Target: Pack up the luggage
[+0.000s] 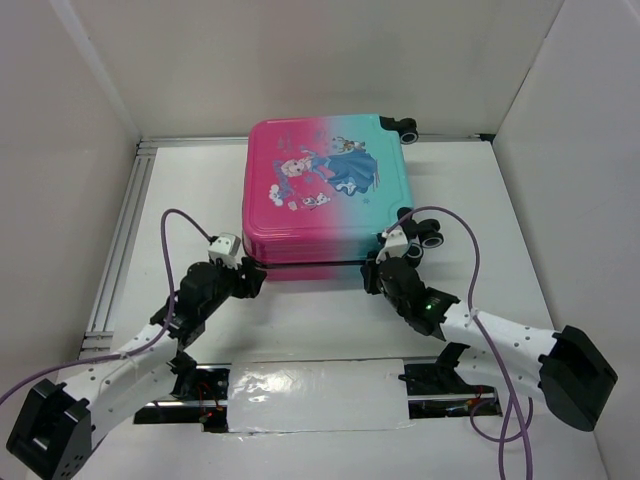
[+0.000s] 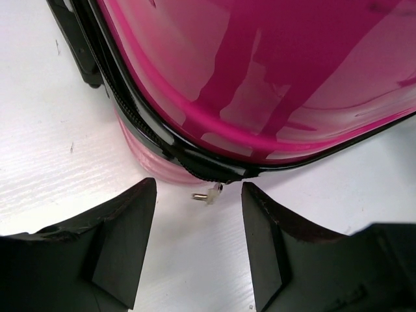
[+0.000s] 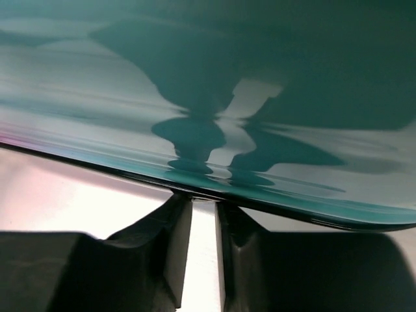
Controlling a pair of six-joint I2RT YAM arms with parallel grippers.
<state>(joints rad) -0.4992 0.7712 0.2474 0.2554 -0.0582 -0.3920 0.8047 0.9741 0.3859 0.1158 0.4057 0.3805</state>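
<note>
Left gripper (image 2: 198, 190): black fingers spread wide, with a small metal zip pull (image 2: 209, 194) between them, touching neither. Right gripper (image 3: 203, 200): fingers drawn close with a thin slit between; the tips sit at the shell's lower edge, and whether they pinch anything cannot be told. Luggage (image 1: 325, 190): hard-shell suitcase, closed, lying flat on the white table (image 1: 320, 325) just beyond both grippers. Glossy shell, pink at left fading to teal at right; cartoon princess print on top; black zip seam; black wheels (image 1: 408, 128) on the right side.
</note>
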